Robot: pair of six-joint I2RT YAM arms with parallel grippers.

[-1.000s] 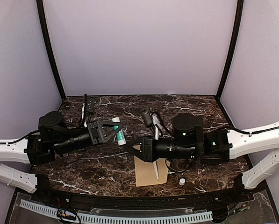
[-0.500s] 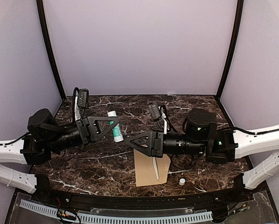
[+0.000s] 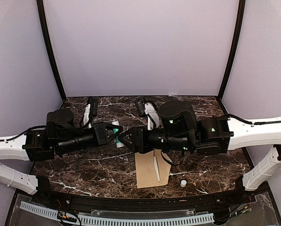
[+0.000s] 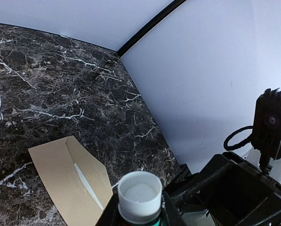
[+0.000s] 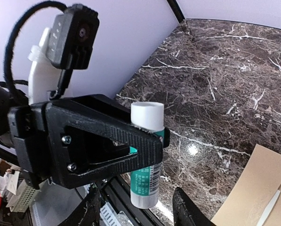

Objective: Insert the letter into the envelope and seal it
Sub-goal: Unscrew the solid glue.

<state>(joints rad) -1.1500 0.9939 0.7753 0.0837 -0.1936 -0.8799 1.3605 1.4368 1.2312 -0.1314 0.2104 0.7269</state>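
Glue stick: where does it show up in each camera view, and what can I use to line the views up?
Top external: the glue stick is at centre, between the two arm tips, up and left of the envelope.
Left wrist: bottom centre, white end toward the camera, with the envelope to its left.
Right wrist: centre, vertical in the picture, with the envelope at lower right.
Shared landmark: the tan envelope on the marble.

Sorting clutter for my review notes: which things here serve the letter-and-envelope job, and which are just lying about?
Job:
envelope
white strip on it, possibly the letter's edge
glue stick, gripped by left gripper

Lying about:
small white cap beside the envelope, perhaps the stick's
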